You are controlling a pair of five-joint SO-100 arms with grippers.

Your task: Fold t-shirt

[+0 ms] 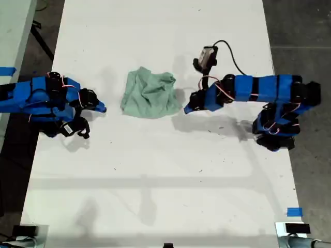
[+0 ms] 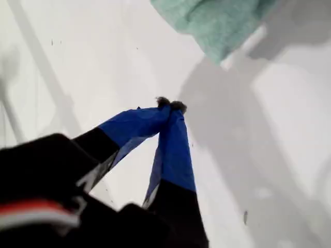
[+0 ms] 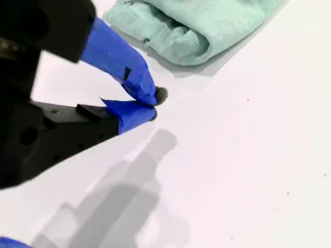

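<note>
Exterior view: unprinted crumpled t-shirt (image 1: 149, 93).

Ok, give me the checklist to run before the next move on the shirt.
1. Shirt lying flat: not ok, it is bunched in a heap.
2. Sleeves and hem located: cannot tell, hidden in the folds.
3. My first tool free: ok, shut on nothing, short of the shirt.
4. My second tool free: ok, shut on nothing, short of the shirt.
5. Tools open for a grasp: not ok, both shut.
</note>
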